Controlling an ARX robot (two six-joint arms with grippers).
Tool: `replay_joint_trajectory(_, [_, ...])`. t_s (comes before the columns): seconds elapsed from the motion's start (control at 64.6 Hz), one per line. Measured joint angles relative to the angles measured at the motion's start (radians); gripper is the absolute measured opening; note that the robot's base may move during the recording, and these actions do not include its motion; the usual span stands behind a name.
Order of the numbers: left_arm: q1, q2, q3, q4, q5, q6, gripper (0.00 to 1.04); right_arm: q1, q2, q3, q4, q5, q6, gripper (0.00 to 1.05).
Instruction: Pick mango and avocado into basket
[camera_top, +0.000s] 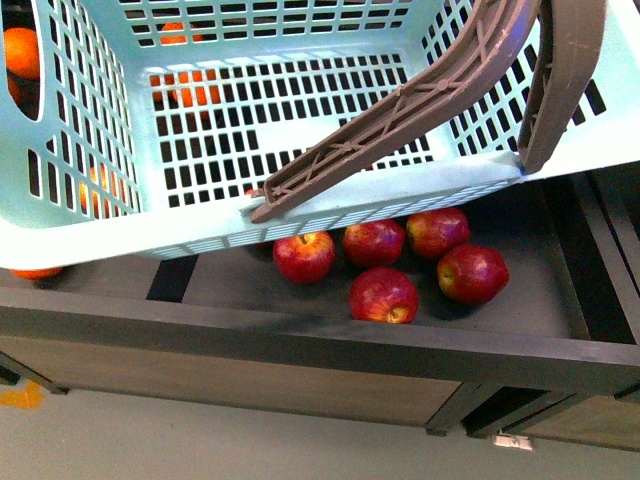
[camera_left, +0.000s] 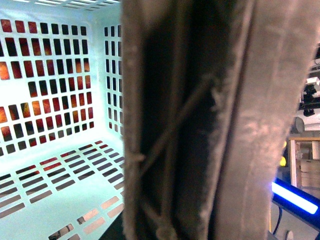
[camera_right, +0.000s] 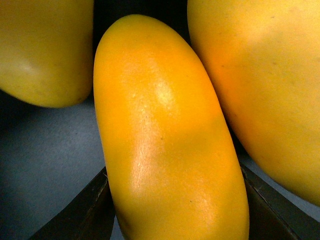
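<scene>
While the basket (camera_top: 90, 235) hangs tilted over red apples (camera_top: 384, 295) on a dark display shelf (camera_top: 300, 335), its brown handle (camera_left: 200, 125) fills the left wrist view, left hand's grip cannot be told, right hand (camera_right: 175, 212) with dark fingers (camera_right: 85, 215) snug against both sides of the mango (camera_right: 165, 130), two neighbouring mangoes (camera_right: 45, 50) just beside it.

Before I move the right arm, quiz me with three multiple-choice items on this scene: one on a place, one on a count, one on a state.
1. The mango at the right gripper lies: A) between its fingers B) on the floor C) on a plate.
2. Red apples on the shelf: A) three B) seven C) five.
3. The basket is: A) holding a mango B) empty C) heaped full.
Answers: 1 A, dark fingers flank it; 2 C, five show below the basket; 3 B, oranges only show through its slots.
</scene>
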Motion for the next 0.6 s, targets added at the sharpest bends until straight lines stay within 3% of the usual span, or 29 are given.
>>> replay_joint_trajectory(0.356, [0.0, 0.0, 0.0, 0.0, 0.0, 0.0, 0.14, -0.047, -0.381, -0.383, 0.195, -0.164, -0.108, 0.58])
replay_joint_trajectory(0.603, [0.0, 0.0, 0.0, 0.0, 0.0, 0.0, 0.14, -0.023, -0.753, -0.693, 0.197, -0.324, -0.159, 0.58])
